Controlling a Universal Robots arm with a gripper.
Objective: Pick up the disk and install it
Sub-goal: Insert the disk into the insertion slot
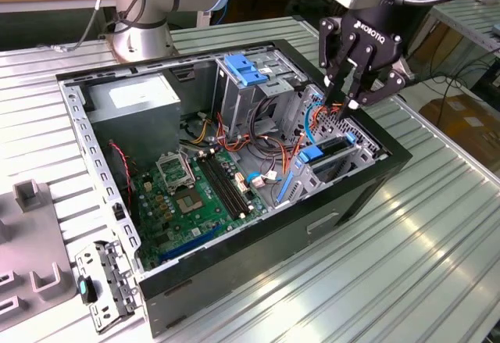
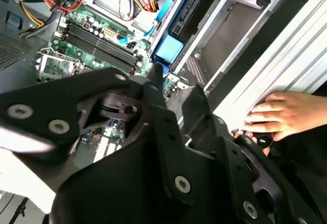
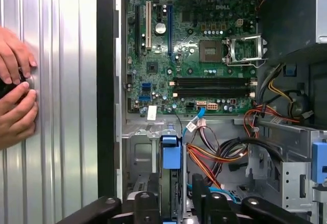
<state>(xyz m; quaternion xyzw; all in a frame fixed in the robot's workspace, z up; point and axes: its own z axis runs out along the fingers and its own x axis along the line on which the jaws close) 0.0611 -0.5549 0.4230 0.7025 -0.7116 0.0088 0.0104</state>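
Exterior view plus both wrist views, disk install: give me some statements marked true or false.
1. The robot hand hangs over the drive bay at the exterior view's right end of the case. True.
2. The case is closed up. False: its side is open and the motherboard shows.
3. A person's hands rest on the ribbed table beside the case. True.
4. The disk lies on the table outside the case. False: the disk stands in a bay slot inside the case, below the robot hand, with its blue end showing.
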